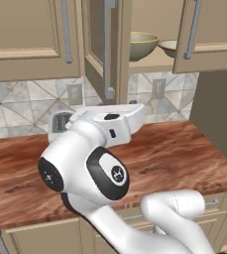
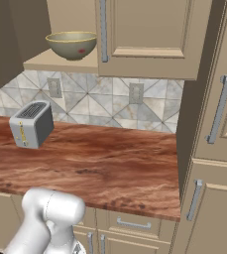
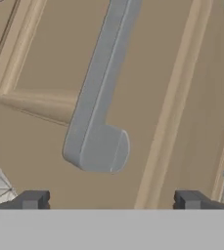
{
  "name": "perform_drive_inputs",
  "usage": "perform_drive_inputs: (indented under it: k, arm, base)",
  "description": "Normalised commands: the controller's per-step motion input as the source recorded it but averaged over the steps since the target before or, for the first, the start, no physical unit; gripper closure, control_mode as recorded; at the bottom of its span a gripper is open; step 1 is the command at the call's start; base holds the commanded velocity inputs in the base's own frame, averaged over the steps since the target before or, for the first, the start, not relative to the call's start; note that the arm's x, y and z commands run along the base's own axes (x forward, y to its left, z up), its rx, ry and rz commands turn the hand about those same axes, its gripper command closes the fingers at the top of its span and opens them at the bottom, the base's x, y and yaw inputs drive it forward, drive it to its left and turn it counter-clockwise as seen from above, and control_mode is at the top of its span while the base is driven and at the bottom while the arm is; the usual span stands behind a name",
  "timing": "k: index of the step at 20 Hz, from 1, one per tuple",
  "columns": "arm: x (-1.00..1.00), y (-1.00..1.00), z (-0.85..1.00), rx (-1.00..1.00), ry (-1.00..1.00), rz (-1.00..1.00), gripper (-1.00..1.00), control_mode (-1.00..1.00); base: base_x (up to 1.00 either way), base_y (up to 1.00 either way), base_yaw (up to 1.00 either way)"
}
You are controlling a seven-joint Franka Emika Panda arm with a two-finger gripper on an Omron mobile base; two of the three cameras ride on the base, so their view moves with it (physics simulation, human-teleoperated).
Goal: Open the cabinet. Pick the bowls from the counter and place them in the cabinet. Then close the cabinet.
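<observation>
The claw (image 3: 111,200) stands wide open, gripping nothing, its two dark fingertips (image 3: 31,199) set well apart at the foot of the hand view and aimed at a beige door panel. The rounded lower end of a grey bar handle (image 3: 100,117) sits between and just above the tips, not touching either.

In the left base view the cabinet (image 1: 149,62) hangs with one door swung out: the left door (image 1: 102,47) stands edge-on toward the camera and the right door (image 1: 211,34) is closed. On the beige shelf inside, the deep bowl (image 1: 142,44) sits upright, and the shallow bowl (image 1: 168,47) rests just beside it on the right, partly hidden by the right door. The right base view shows the deep bowl (image 2: 72,44) on the shelf next to a door's handle (image 2: 103,30).

Below, the reddish-brown bench (image 2: 110,158) carries a grey toaster (image 2: 31,124) near the tiled backsplash (image 2: 115,101). The white arm (image 1: 92,163) rises in front of the bench, its wrist folded up toward the left door.
</observation>
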Motion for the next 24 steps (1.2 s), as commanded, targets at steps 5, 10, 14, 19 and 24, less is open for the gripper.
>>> perform_drive_inputs:
  k: [5, 10, 14, 19, 24]
  arm:
    - [0.47, -0.49, -0.21, 0.12, -0.16, 0.00, -1.00, -1.00]
    - [0.70, -0.50, -0.07, 0.12, -0.14, 0.00, -1.00, -1.00]
    - [0.72, -0.49, 0.00, 0.08, -0.15, 0.00, -1.00, -1.00]
    - [0.67, -0.56, 0.00, 0.10, -0.14, 0.00, -1.00, -1.00]
    - [0.68, -0.40, 0.00, 0.02, -0.19, 0.00, -1.00, -1.00]
  base:
    - [0.00, 0.00, 0.00]
    - [0.00, 0.00, 0.00]
    - [0.00, 0.00, 0.00]
    - [0.00, 0.00, 0.00]
    - [0.00, 0.00, 0.00]
